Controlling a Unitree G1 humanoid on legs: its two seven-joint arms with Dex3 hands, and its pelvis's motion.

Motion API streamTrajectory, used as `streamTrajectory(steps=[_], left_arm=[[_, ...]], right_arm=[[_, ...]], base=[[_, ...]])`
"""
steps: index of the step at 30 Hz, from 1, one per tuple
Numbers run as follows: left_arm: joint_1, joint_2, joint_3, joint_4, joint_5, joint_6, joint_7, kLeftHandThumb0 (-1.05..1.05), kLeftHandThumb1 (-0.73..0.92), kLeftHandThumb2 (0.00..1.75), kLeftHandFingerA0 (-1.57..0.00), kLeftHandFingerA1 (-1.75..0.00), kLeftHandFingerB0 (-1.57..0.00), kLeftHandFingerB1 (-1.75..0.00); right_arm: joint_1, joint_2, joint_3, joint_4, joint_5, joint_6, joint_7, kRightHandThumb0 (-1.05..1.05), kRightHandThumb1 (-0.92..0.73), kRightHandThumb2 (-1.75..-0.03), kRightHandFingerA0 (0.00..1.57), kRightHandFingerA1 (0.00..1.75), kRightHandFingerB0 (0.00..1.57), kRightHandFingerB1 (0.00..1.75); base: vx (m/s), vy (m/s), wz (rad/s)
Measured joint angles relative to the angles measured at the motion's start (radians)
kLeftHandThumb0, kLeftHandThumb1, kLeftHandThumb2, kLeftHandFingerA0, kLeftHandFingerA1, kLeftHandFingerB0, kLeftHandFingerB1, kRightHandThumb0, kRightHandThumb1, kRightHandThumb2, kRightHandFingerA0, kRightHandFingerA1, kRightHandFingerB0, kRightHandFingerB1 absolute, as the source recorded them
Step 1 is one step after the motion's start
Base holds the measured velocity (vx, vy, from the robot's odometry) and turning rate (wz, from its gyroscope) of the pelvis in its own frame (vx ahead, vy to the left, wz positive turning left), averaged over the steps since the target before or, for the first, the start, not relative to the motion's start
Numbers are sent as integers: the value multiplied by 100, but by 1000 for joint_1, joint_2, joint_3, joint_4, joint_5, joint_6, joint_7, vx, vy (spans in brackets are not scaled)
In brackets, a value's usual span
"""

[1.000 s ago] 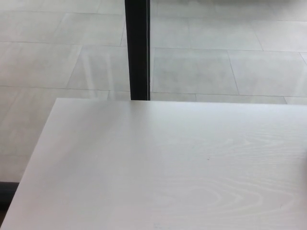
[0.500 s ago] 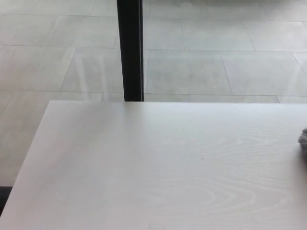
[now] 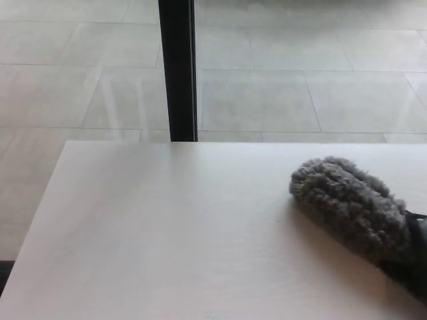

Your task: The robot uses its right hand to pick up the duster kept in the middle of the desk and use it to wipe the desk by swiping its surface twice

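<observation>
Head view: grey fluffy duster held just over the white tabletop, right side. Right hand — dark sliver at the frame edge, gripping the duster, left hand unseen. Risk — a loose hold lets the duster slip mid-swipe.

Beyond the far edge of the work surface lies a floor of large pale grey tiles, laid in rows with thin darker grout lines running across and at a slant. 1 black post stands upright in front of it, left of centre, reaching from the top of the picture down to where the near surface hides its foot. The tiles are glossy, with faint pale streaks of reflection just left of the post, and a small dark patch shows at the lower left corner.
</observation>
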Motion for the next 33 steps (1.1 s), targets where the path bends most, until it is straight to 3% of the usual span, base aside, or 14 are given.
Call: streamTrajectory(steps=[1,2,4,7,10,16,19,24,26,27,28,29,30,33], left_arm=[[0,0,0,1,0,0,0,-49,70,61,-64,-54,-54,-45],[0,0,0,2,-1,0,0,-50,70,61,-64,-54,-57,-45],[-2,0,-1,2,-1,0,1,-51,69,61,-67,-55,-54,-44],[-3,1,-2,3,-1,0,1,-50,70,61,-63,-53,-54,-44],[-5,2,-3,5,-1,0,1,-50,69,60,-61,-53,-53,-44],[-9,2,-3,6,-2,0,-1,-53,69,61,-63,-54,-53,-45],[-10,2,-4,5,-2,0,-2,-53,69,61,-61,-54,-51,-45],[-12,2,-4,6,-2,0,-5,-51,70,61,-61,-53,-52,-44],[-14,3,-4,5,-3,0,-6,-52,71,62,-62,-53,-53,-45],[-14,3,-4,5,-3,0,-7,-52,71,62,-62,-53,-51,-44],[-15,3,-4,5,-4,0,-7,-52,70,61,-62,-53,-54,-45],[-15,3,-4,6,-5,0,-7,-52,69,61,-61,-53,-54,-45],[-15,4,-4,6,-6,0,-7,-50,69,60,-61,-55,-53,-45],[-18,6,-2,8,-13,0,-6,-51,70,61,-62,-51,-54,-44]], right_arm=[[7,9,13,-29,-6,6,4,-30,-46,-88,119,136,80,85],[17,19,33,-68,-18,14,5,-26,-67,-61,89,174,83,99],[34,41,81,-144,-46,25,8,-28,-72,-61,88,175,81,110],[54,57,141,-230,-82,39,10,-25,-69,-61,87,175,88,77],[85,78,184,-314,-110,51,15,-24,-67,-61,89,174,89,75],[152,94,278,-491,-167,53,39,-22,-65,-80,95,175,80,108],[170,108,315,-555,-187,62,64,-18,-58,-90,101,175,87,103],[191,137,377,-636,-231,76,115,-19,-61,-88,100,175,83,109],[191,146,386,-637,-246,78,130,-20,-63,-85,97,175,78,129],[189,149,386,-634,-252,79,136,-28,-55,-101,122,138,86,107],[186,151,384,-628,-259,79,142,-19,-64,-86,98,175,79,121],[181,151,381,-620,-266,78,146,-29,-52,-98,123,138,89,110],[175,150,378,-610,-272,74,147,-20,-65,-76,95,175,81,120],[153,151,339,-568,-278,59,151,-24,-68,-63,89,175,82,99]], base=[[0,0,0],[0,0,0],[0,0,0],[0,0,0],[0,0,0],[0,0,0],[0,0,0],[0,0,0],[0,0,0],[0,0,0],[0,0,0],[0,0,0],[0,0,0],[0,0,0]])
